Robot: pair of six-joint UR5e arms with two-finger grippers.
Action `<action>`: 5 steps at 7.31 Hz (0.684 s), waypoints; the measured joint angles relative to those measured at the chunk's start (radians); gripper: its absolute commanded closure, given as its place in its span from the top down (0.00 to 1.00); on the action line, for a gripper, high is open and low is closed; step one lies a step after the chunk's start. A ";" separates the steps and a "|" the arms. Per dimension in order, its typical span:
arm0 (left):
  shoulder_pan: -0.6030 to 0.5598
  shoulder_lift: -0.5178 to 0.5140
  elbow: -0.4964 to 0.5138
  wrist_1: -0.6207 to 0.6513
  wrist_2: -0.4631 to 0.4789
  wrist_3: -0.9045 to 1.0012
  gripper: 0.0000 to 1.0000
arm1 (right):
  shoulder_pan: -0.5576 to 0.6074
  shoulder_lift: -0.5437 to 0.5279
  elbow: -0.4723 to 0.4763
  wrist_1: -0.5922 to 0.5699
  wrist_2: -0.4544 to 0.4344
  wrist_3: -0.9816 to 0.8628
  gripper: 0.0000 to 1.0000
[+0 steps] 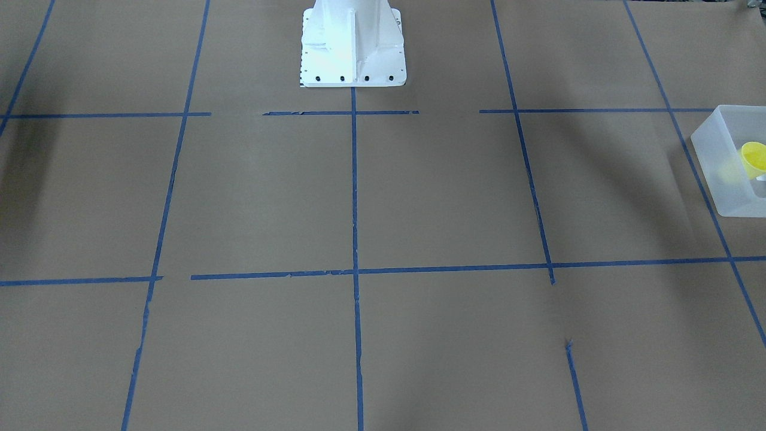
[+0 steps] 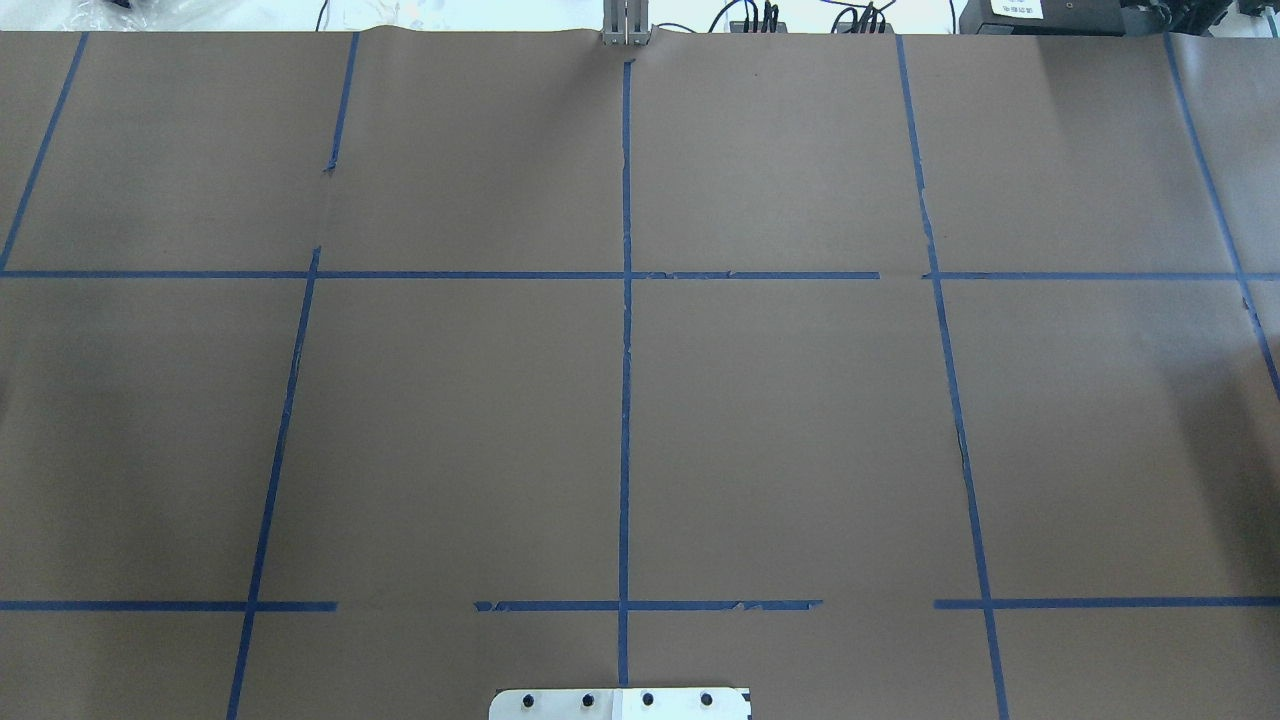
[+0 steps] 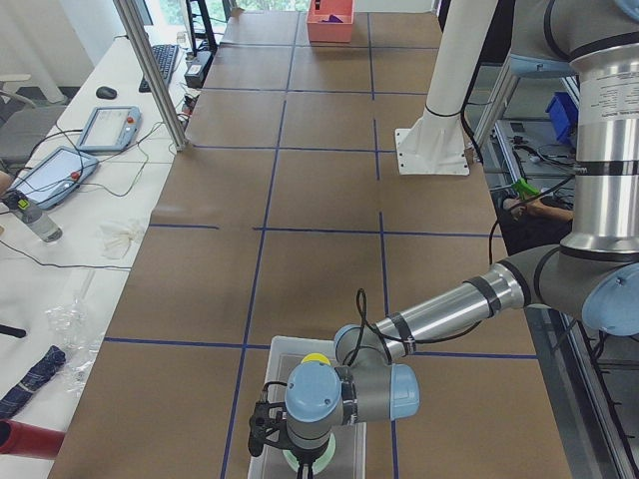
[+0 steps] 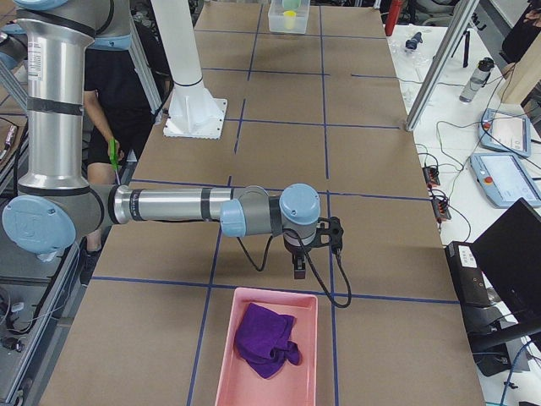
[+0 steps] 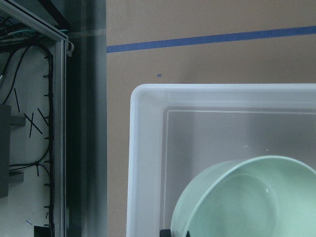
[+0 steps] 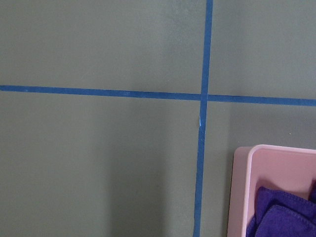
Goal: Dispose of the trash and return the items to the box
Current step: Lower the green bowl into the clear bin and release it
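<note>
The frosted-white box (image 5: 148,163) stands at the table's end on my left; it also shows in the front view (image 1: 727,179) and the left view (image 3: 262,461). The yellow cup (image 1: 754,157) lies inside it. The mint-green bowl (image 5: 247,197) is inside the box walls, and my left gripper (image 5: 178,233) is shut on its near rim, with only the fingertips showing at the bottom edge. In the left view the left gripper (image 3: 300,447) hangs straight down into the box. My right gripper (image 4: 297,266) hangs over bare table just before the pink tray; I cannot tell if it is open or shut.
A pink tray (image 4: 226,359) with a purple cloth (image 4: 266,342) sits at the table's end on my right; its corner shows in the right wrist view (image 6: 247,163). The robot's white base (image 1: 353,54) stands mid-table. A metal frame with cables (image 5: 54,123) runs past the table edge beside the box.
</note>
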 measured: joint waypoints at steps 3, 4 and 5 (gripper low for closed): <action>-0.001 0.003 -0.077 0.000 -0.008 -0.003 1.00 | 0.000 -0.001 0.005 0.000 0.001 0.001 1.00; -0.001 0.003 -0.154 0.004 -0.012 -0.003 1.00 | 0.000 -0.001 0.008 -0.001 0.003 0.001 1.00; -0.001 0.003 -0.239 0.005 -0.013 -0.003 1.00 | 0.001 -0.001 0.011 -0.001 0.005 0.001 1.00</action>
